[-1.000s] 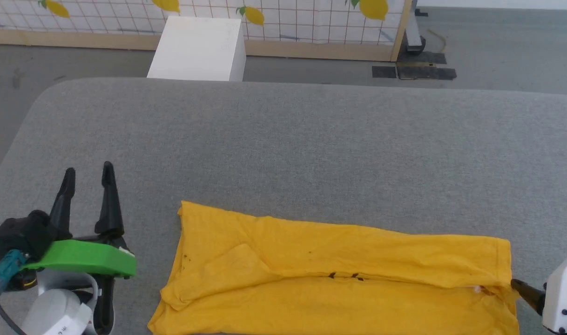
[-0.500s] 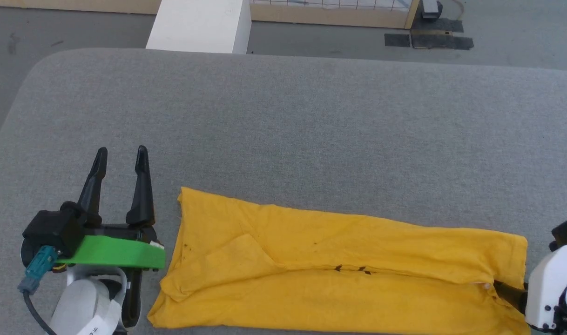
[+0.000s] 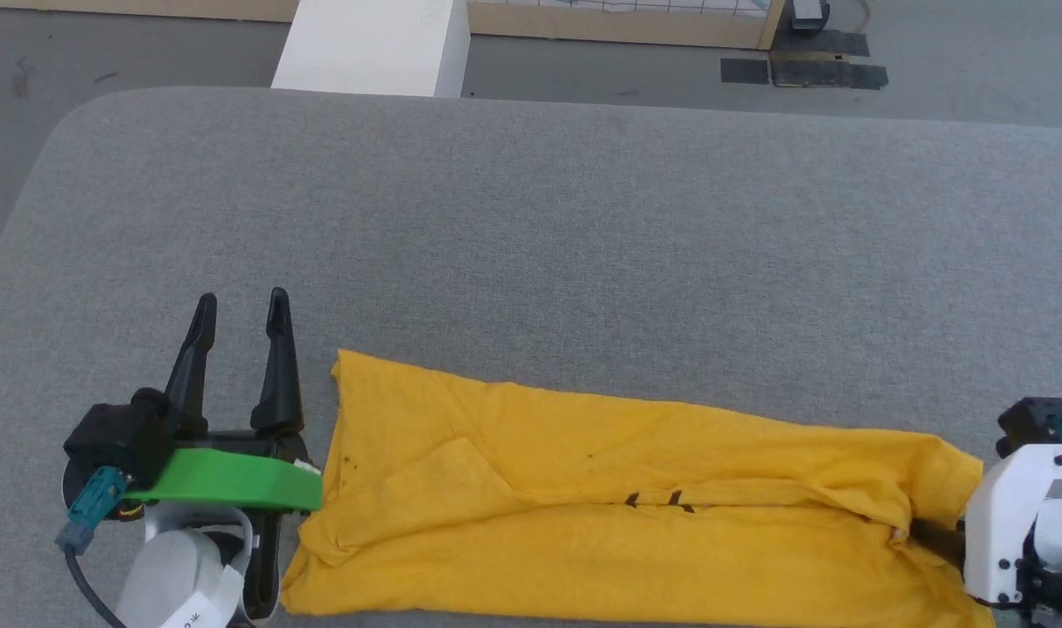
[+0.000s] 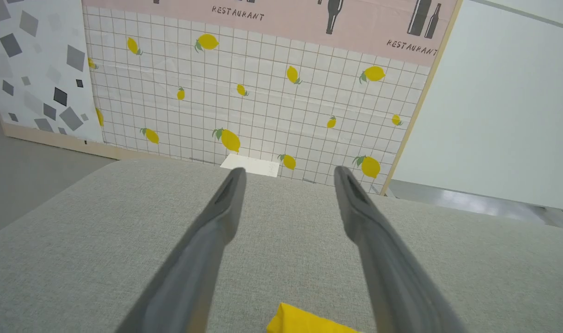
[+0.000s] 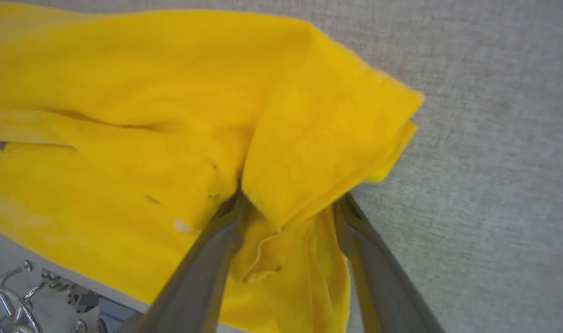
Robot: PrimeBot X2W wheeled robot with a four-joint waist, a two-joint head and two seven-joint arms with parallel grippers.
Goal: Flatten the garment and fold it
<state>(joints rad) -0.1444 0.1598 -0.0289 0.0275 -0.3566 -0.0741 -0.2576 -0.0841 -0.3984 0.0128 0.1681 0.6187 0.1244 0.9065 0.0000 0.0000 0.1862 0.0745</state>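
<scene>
Mustard-yellow short-sleeved t-shirt (image 3: 636,532) of soft cloth: a fold at its right end sits between the two long dark fingers of my right end effector (image 5: 290,199), which stand apart, not pinching. My left end effector (image 3: 241,298), fingers spread and empty, is just beside the t-shirt's left edge. It lies as a long strip near the front of the grey fabric-covered tabletop (image 3: 583,244).

Staged test lab: printed lemon-tile backdrop (image 4: 263,101) lettered RESTAURANT, wood-framed, behind a grey cloth worktop (image 3: 531,244) on bare floor (image 3: 147,52).
</scene>
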